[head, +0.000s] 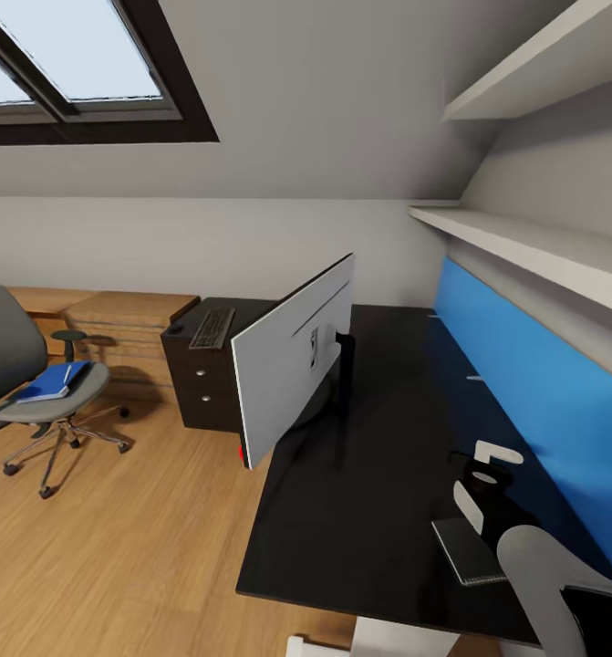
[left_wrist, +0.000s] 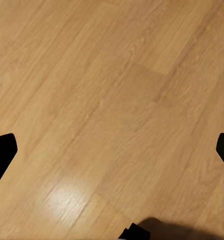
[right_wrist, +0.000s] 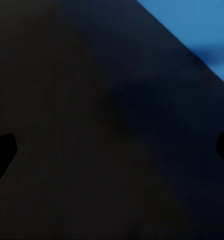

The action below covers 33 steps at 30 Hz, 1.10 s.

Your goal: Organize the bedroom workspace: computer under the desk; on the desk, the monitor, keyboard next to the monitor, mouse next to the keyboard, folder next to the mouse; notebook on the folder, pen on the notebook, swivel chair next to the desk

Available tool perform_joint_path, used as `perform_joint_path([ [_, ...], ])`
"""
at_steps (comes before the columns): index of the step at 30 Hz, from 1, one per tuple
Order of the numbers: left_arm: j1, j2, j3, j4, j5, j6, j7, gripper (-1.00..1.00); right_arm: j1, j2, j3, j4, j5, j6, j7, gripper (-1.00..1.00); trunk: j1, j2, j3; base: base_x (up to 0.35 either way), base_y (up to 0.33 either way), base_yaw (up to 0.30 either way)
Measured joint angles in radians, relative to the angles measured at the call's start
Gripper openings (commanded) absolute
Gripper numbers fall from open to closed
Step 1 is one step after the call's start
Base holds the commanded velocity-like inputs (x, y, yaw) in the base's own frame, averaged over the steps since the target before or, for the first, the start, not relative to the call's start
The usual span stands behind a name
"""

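While my left fingers (left_wrist: 112, 150) hang spread wide over the wood floor (left_wrist: 112, 90), the swivel chair (head: 32, 383) stands far left with the blue folder (head: 52, 383) flat on its seat. Next, the keyboard (head: 212, 328) lies on the drawer unit (head: 201, 383), long axis running away from me. The monitor (head: 292, 356) stands on the counter (head: 360, 511), back toward me, long axis slanting away. My right fingers (right_wrist: 112, 150) are spread wide over the counter near the notebook (head: 468, 551).
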<state>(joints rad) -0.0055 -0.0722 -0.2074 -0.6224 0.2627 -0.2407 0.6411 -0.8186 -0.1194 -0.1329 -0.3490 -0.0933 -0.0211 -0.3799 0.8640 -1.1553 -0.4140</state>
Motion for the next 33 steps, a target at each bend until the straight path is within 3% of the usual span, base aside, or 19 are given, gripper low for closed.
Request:
perform_joint_path([
  [16, 0.0, -0.005, 0.003, 0.001, 0.0, 0.0, -0.002, 1.0, 0.0, -0.004, 0.0, 0.002, -0.001, -0.002, -0.008, 1.0, 0.061, -0.112, -0.05, 0.0, 0.0, 0.0],
  [25, 0.0, -0.006, 0.003, 0.0, 0.0, 0.0, -0.002, 1.0, 0.0, -0.045, -0.005, 0.002, -0.009, 0.038, 0.003, 1.0, 0.096, -0.175, -0.078, 0.0, 0.0, 0.0],
  [33, 0.0, -0.006, 0.003, 0.001, 0.0, 0.0, -0.002, 1.0, 0.0, -0.054, -0.007, 0.002, -0.012, 0.08, 0.026, 1.0, 0.127, -0.231, -0.103, 0.0, 0.0, 0.0],
])
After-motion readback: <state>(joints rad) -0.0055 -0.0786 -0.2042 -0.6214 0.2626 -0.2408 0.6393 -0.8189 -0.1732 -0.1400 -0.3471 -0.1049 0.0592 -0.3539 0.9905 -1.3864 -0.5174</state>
